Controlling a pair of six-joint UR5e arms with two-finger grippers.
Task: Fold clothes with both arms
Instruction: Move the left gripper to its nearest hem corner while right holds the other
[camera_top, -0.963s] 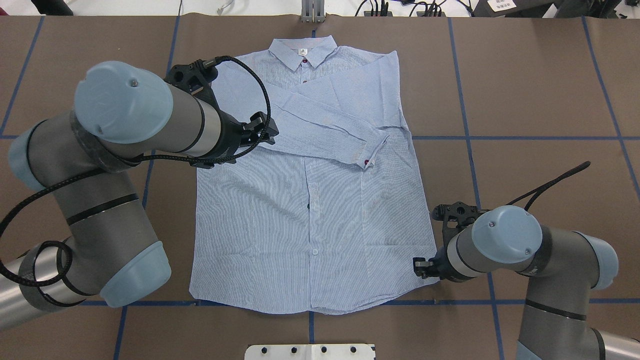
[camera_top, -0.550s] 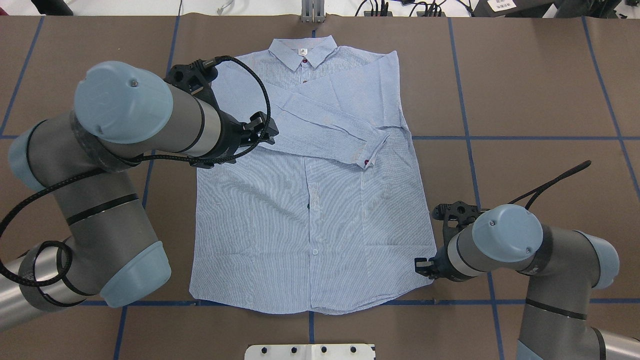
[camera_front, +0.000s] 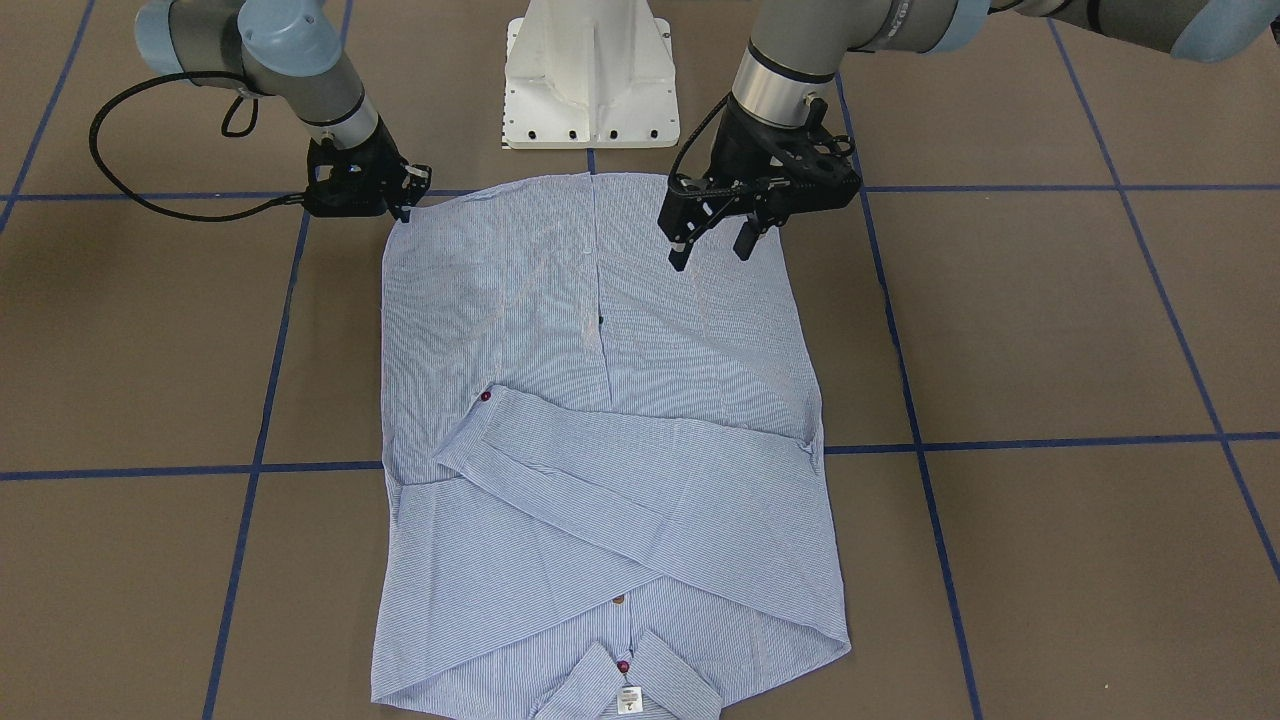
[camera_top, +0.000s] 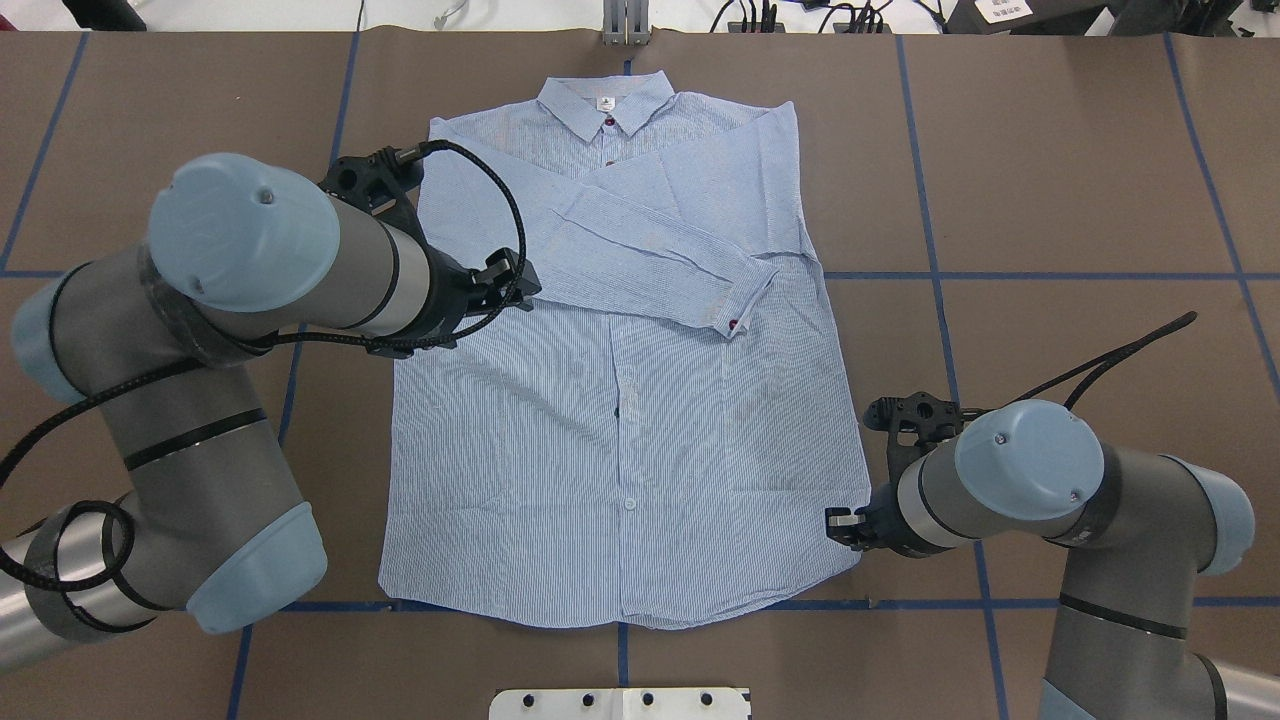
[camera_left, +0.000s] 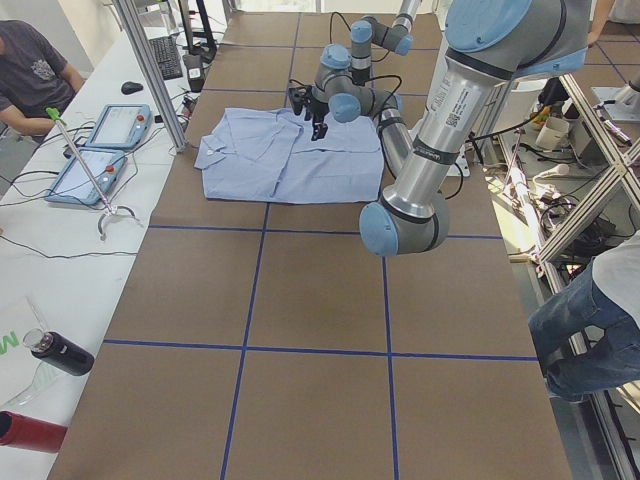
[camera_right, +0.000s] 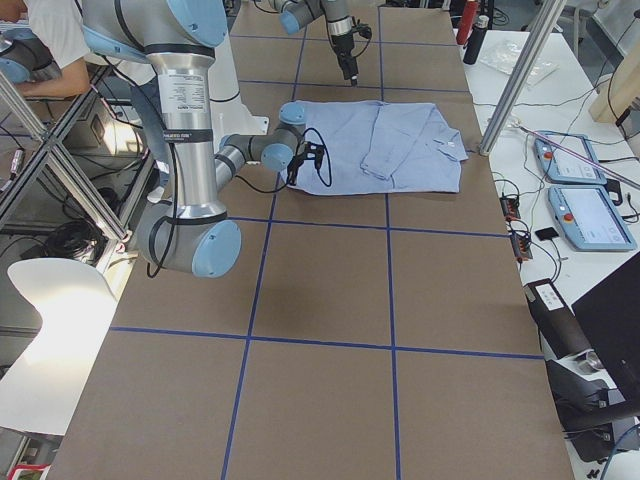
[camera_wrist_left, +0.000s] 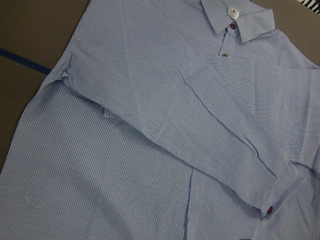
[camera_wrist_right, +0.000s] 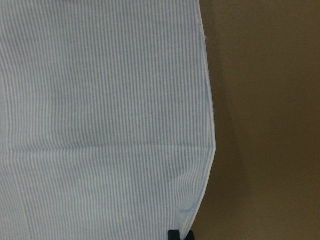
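- Shirt (camera_top: 620, 440) lies flat in the middle of the surface (camera_top: 1080, 180), collar far, hem near the robot, one sleeve (camera_top: 660, 260) crossing the chest.
- Left end effector (camera_front: 712, 248) hovers spread over the shirt's left side; it should drop to the edge and pinch one layer cleanly.
- Right end effector (camera_top: 838, 525) sits at the near right hem corner; whether it pinches I cannot tell.
- Collar label (camera_front: 628, 700): print too small to read.

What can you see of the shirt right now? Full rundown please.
The shirt is light blue-and-white, finely striped woven-looking cloth. It lies flat, front up, on the brown table, its collar with a white label pointing away from the robot. The sleeves are folded in across the chest; the top cuff shows a dark red button. The right hand sits at a hem corner, grip unclear. The open left hand hovers above the body.
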